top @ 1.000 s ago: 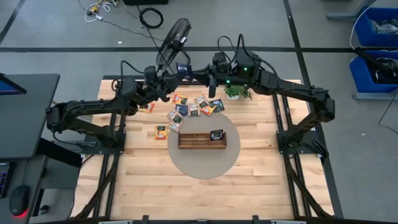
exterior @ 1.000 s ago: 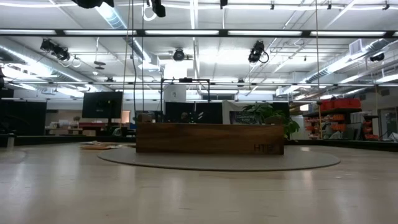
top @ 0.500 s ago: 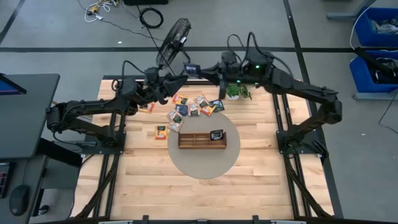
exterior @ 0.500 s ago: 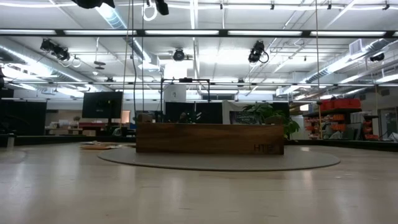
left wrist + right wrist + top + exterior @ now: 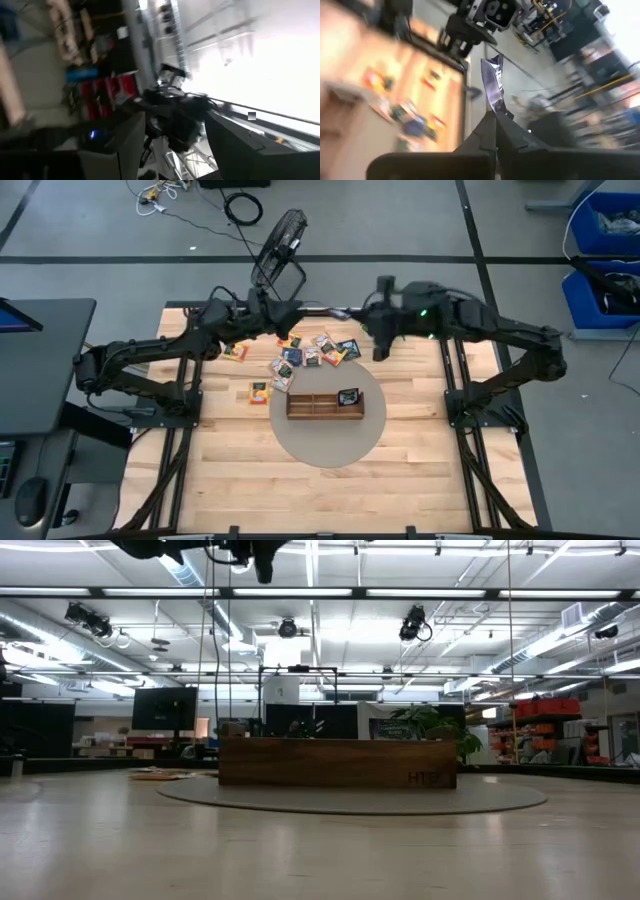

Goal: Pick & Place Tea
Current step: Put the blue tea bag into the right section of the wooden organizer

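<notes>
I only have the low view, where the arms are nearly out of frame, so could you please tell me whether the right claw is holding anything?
Observer: Yes, the right claw is shut on a small flat shiny blue tea packet.
Operator: Thank you. And the left claw?
Observer: The left claw is open, with nothing between its fingers.
Operator: Is anything in the long brown wooden tray?
Observer: One dark square packet lies in the tray's end compartment on the right arm's side.
</notes>
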{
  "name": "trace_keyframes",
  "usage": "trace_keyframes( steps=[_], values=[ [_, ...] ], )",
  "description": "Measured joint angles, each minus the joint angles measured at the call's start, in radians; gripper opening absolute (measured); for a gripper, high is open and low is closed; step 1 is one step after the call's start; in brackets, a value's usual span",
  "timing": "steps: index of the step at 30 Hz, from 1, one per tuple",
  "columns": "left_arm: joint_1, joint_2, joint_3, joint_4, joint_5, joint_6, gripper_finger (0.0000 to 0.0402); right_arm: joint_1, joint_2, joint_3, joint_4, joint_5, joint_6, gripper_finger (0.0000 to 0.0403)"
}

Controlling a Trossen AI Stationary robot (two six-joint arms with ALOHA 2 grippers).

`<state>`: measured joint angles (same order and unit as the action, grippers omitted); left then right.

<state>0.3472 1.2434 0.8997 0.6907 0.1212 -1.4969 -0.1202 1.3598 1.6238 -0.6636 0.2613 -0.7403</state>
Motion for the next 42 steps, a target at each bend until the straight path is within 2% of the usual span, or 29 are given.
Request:
trace_keyframes(
  steps=[3,7,10,17,30,36,42],
  values=[
    [0.004,0.0,0.0,-0.1,0.049,-0.05,0.0213,0.045,0.036,0.0,-0.013,0.066,-0.147,0.0],
    [0.004,0.001,0.0,-0.237,0.087,-0.098,0.0213,0.088,0.083,0.0,-0.007,0.071,-0.26,0.0],
    [0.004,0.001,0.0,-0.277,0.094,-0.111,0.0213,0.114,0.119,0.0,0.009,0.07,-0.298,0.0],
    [-0.018,0.001,0.0,-0.27,0.116,-0.114,0.0213,0.148,0.166,-0.002,0.087,0.075,-0.415,0.0],
    [-0.082,0.001,0.0,-0.231,0.146,-0.052,0.0208,0.143,0.172,-0.002,0.106,0.097,-0.449,0.0],
    [-0.082,0.001,0.0,-0.235,0.15,-0.004,0.017,0.141,0.172,-0.002,0.11,0.098,-0.446,0.0],
    [-0.082,0.001,0.0,-0.242,0.16,0.051,0.0096,0.141,0.172,-0.002,0.111,0.097,-0.42,0.0]
  ],
)
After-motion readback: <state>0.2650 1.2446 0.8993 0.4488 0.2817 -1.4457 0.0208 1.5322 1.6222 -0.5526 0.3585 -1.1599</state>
